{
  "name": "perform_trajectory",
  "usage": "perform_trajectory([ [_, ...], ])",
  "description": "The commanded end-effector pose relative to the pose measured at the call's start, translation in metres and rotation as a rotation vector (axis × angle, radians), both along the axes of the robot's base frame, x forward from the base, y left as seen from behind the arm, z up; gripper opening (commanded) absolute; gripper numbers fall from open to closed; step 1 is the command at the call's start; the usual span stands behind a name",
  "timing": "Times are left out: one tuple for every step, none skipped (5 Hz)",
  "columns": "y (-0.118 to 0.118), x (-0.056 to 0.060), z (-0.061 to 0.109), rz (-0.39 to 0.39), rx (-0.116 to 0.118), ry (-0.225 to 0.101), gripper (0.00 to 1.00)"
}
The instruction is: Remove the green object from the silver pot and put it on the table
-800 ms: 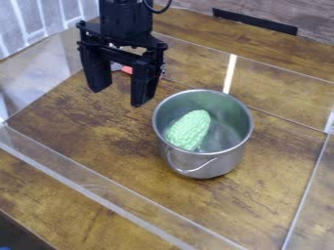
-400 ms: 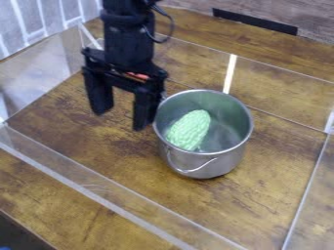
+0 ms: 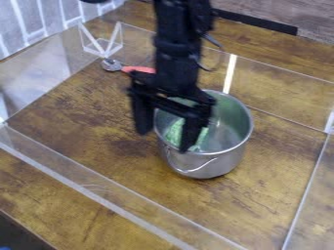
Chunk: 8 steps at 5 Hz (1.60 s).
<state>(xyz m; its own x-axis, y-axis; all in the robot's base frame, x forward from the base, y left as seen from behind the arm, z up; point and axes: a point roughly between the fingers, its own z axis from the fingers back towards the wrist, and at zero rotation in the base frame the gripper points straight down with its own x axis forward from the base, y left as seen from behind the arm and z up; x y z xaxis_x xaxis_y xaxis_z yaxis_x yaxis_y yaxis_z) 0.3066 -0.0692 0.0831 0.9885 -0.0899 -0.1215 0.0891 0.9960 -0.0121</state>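
Note:
The silver pot [image 3: 222, 146] stands on the dark wood table [image 3: 78, 122], right of centre, with its wire loop handle at the near rim. My black gripper [image 3: 171, 128] hangs over the pot's left rim with its fingers spread open, one finger outside the pot, the other over its inside. The green object [image 3: 185, 137] lies inside the pot, mostly hidden behind the gripper; only a sliver of green shows between the fingers. The gripper holds nothing.
A small red-handled tool [image 3: 135, 70] lies on the table behind the gripper. Clear acrylic walls [image 3: 78, 190] run along the table's edges, with an upright panel [image 3: 231, 70] behind the pot.
The gripper has moved right and down from the table's left side to above the pot's left rim, now covering most of the green object. The pot has not moved.

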Motion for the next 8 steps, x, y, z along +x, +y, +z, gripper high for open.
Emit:
perform_trajectory([
  [-0.001, 0.020, 0.012, -0.057, -0.014, -0.064, 1.00],
  [0.010, 0.025, 0.006, -0.109, -0.019, -0.064, 1.00],
  [0.005, 0.029, -0.007, -0.087, -0.021, -0.064, 1.00],
  [-0.002, 0.035, -0.019, -0.062, -0.021, -0.068, 1.00],
  [-0.003, 0.041, -0.018, -0.079, -0.023, -0.070, 1.00],
  [-0.003, 0.047, -0.019, -0.093, -0.026, -0.070, 1.00],
  [-0.008, 0.058, -0.028, -0.103, -0.030, -0.070, 1.00],
  [-0.010, 0.071, -0.037, -0.109, -0.034, -0.075, 1.00],
])
